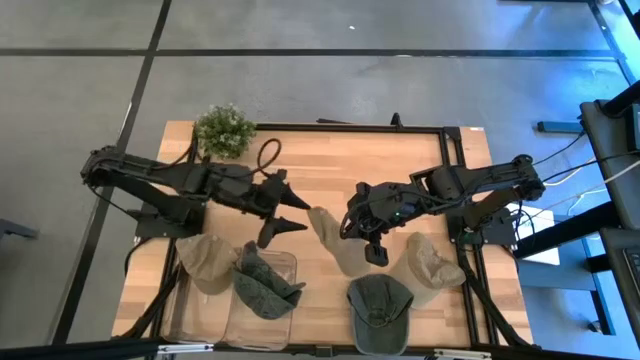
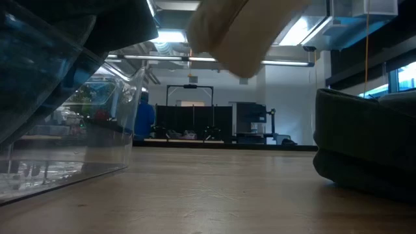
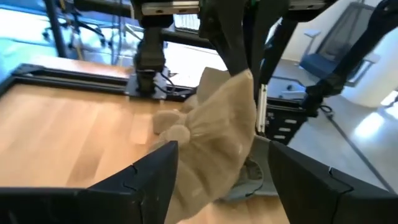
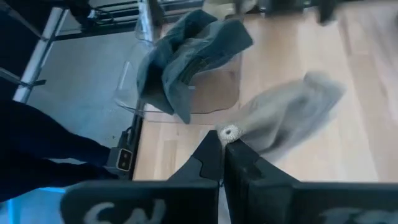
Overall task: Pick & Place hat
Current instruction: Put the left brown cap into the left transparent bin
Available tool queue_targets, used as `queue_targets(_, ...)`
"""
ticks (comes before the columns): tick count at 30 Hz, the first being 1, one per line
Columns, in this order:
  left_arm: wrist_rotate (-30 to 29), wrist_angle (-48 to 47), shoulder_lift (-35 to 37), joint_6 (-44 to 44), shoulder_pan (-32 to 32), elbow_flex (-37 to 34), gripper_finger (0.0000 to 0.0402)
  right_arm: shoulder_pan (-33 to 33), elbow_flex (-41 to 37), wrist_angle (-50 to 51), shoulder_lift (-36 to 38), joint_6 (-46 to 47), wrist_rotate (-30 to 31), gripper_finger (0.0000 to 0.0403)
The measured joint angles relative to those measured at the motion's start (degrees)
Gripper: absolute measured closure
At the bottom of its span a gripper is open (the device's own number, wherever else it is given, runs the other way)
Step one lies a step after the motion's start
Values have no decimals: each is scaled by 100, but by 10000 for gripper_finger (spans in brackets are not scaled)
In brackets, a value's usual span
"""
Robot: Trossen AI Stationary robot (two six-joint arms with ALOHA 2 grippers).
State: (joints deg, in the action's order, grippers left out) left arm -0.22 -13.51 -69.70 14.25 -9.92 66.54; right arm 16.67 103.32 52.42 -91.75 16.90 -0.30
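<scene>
My right gripper is shut on a tan hat and holds it above the middle of the table. The hat also shows in the low view, high above the tabletop. My left gripper is open just left of the hat. In the left wrist view its two fingers stand on either side of the hanging hat. I cannot tell whether they touch it. My right gripper pinches the tan hat's crown beside its top button between its two shut fingers. The fingers come from above, slanting from the table's right. The hat hangs slack below them, lifted clear of the table.
A clear bin at the front left holds a dark green hat, and a tan hat lies over its left rim. Another dark green hat and a tan hat lie at the front right. A small plant stands far left.
</scene>
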Motion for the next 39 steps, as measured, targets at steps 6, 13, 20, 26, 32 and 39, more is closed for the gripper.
queue_targets(6, 283, -65, -208, -142, 246, 22, 160, 0, -1, -82, -154, -69, -259, 399)
queue_targets(13, 361, -51, -203, -285, 375, 22, 160, 2, -1, -386, -233, -265, -437, 398)
queue_targets(20, 1046, -23, -259, -283, 364, 18, 160, -105, -1, -775, -233, -555, -398, 397)
queue_targets(26, 926, -42, -255, -290, 368, 18, 160, -140, -1, -908, -233, -607, -413, 396)
queue_targets(32, 1253, -77, -255, -285, 368, 18, 161, -140, -1, -895, -233, -655, -391, 395)
queue_targets(39, 1302, -182, -238, -154, 368, 18, 202, -138, -3, -842, -233, -655, -213, 394)
